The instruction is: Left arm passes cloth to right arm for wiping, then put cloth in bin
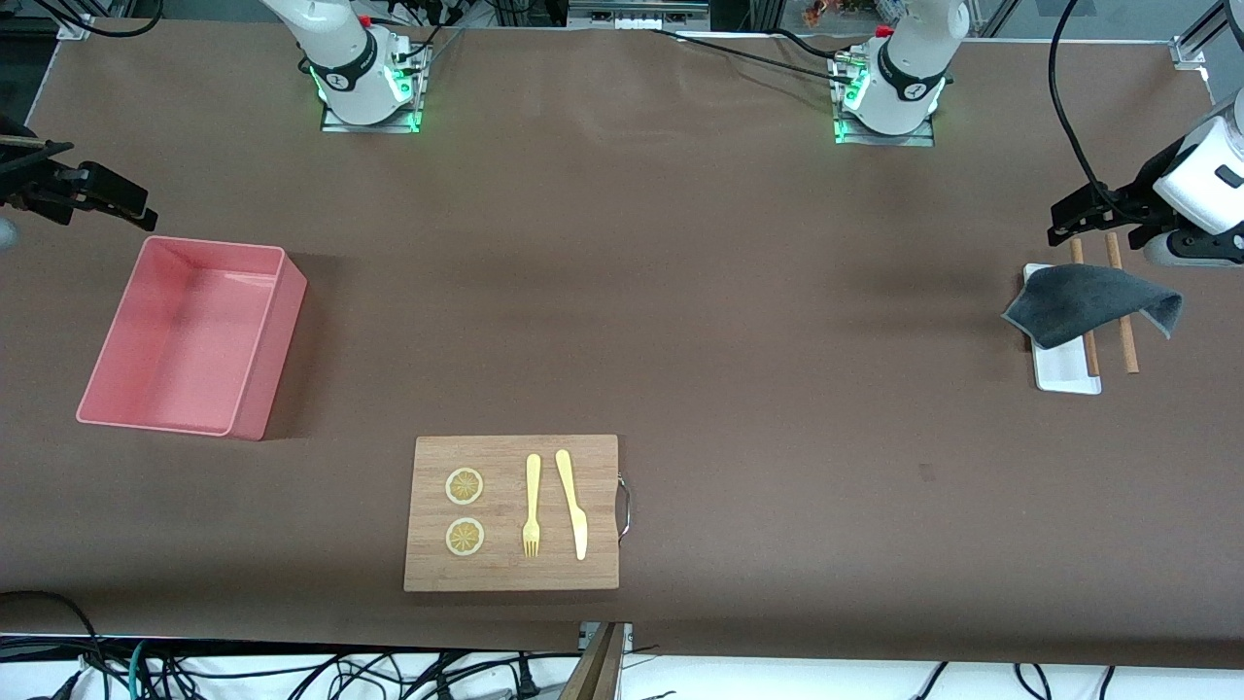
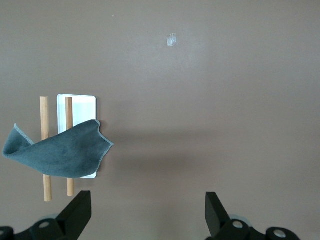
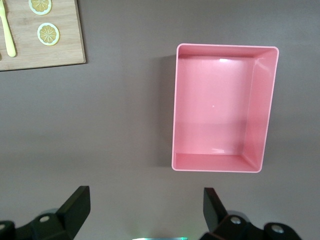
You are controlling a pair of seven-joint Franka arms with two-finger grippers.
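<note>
Brown matting covers the whole table (image 1: 739, 321), with both arm bases standing along its upper edge in the front view. At the left arm's end, a small dark grey cloth (image 1: 1090, 303) lies rumpled over two thin wooden sticks (image 1: 1120, 301) and a small flat white tray (image 1: 1064, 369), hiding most of the tray and the sticks' middles. The left gripper (image 1: 1093, 216) hangs over the table just beside the sticks' upper ends, fingers spread and holding nothing; its arm is cut off by the picture's edge.

At the right arm's end sits a pink rectangular plastic tub (image 1: 262, 389), tall-walled (nothing in it). The right gripper (image 1: 97, 199) hovers over the table just above the tub's corner in the front view, released too, with most of its arm out of frame.

Nearer the front camera lies a wooden cutting board (image 1: 511, 574) carrying two lemon slices (image 1: 465, 486), a yellow fork (image 1: 532, 504) and a yellow knife (image 1: 572, 502).
</note>
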